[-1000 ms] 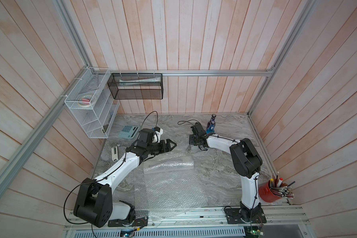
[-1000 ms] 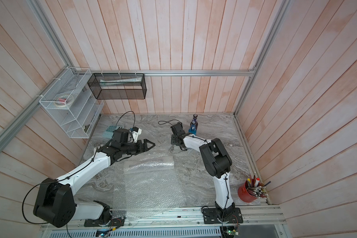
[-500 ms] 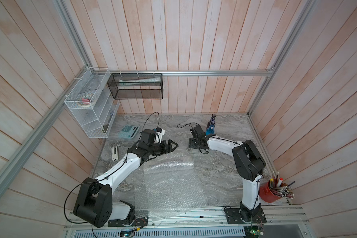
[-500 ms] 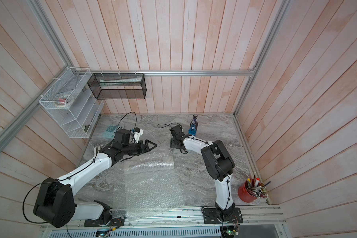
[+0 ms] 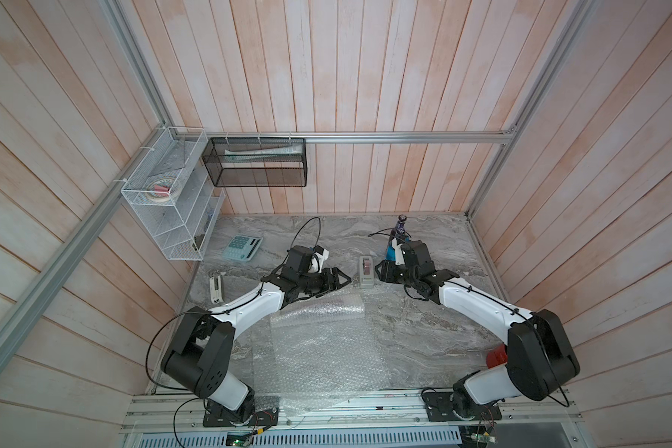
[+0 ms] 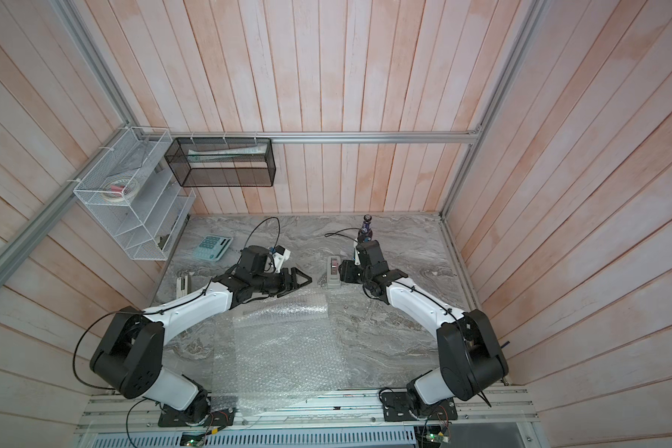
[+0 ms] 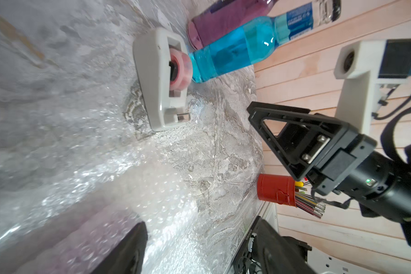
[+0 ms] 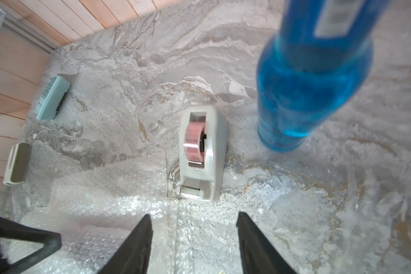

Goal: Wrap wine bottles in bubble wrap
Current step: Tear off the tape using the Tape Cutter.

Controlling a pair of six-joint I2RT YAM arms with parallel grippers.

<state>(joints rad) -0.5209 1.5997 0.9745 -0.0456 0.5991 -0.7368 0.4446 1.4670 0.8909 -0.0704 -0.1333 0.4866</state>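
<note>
Pushing forward, the left end effector (image 5: 344, 280) has neared the right end effector (image 5: 379, 271), which has drawn back to uncover a grey tape dispenser (image 5: 366, 272) between them. Bubble wrap (image 5: 319, 357) lies flat from the near desk (image 5: 423, 329) edge, its far end rolled beneath the left end effector's wide jaws; the right end effector's jaws also stand apart. Beyond, a blue wine bottle (image 5: 390, 253) and a purple wine bottle (image 5: 399, 232) stand upright toward the back wall.

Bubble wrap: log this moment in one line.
left tool: open, at rolled bubble wrap | right tool: open, facing tape dispenser | blue bottle: upright, unwrapped
</note>
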